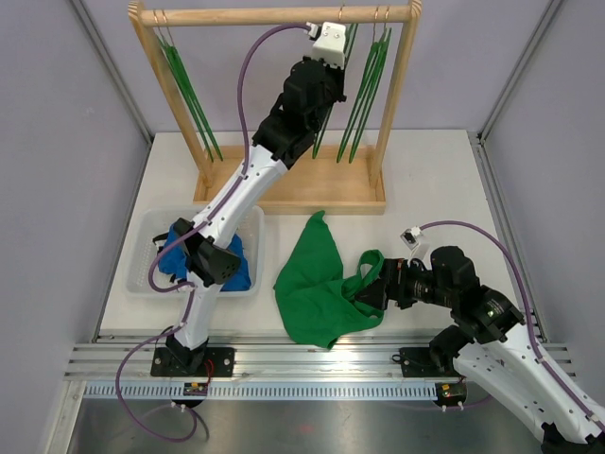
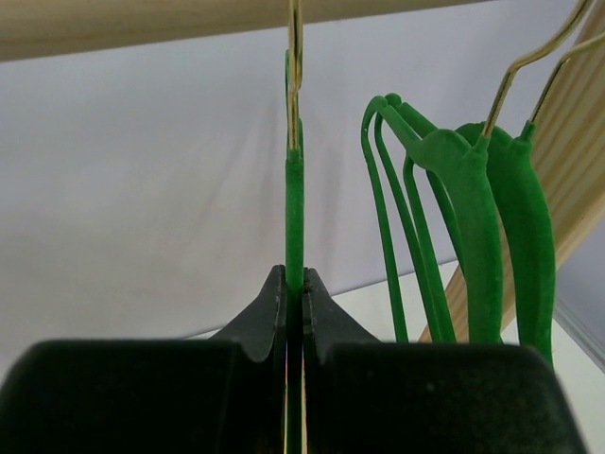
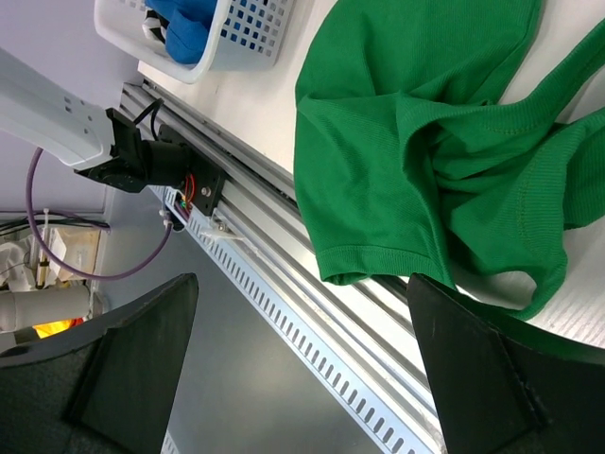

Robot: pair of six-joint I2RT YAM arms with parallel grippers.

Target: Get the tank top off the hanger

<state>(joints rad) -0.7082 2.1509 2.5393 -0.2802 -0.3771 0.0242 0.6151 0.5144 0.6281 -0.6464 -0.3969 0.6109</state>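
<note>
One hanger (image 2: 295, 199) pinched tight in the left gripper (image 2: 295, 284); right gripper (image 3: 302, 322) gapes wide, empty, seemingly just beside the tank top (image 3: 406, 123)

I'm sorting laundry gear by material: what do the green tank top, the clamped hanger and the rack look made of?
Tank top: matte knit fabric; fine ribbing and stitched hems show.
Hanger: matte green velvety flocking, probably, with a shiny brass-coloured wire hook.
Rack: pale unpainted wood, grain faintly visible.

Wooden rack (image 1: 274, 14) at far edge of the table (image 1: 430, 180). White basket (image 1: 138, 255) near-left, blue cloth (image 1: 243, 270) inside, possibly several pieces.
</note>
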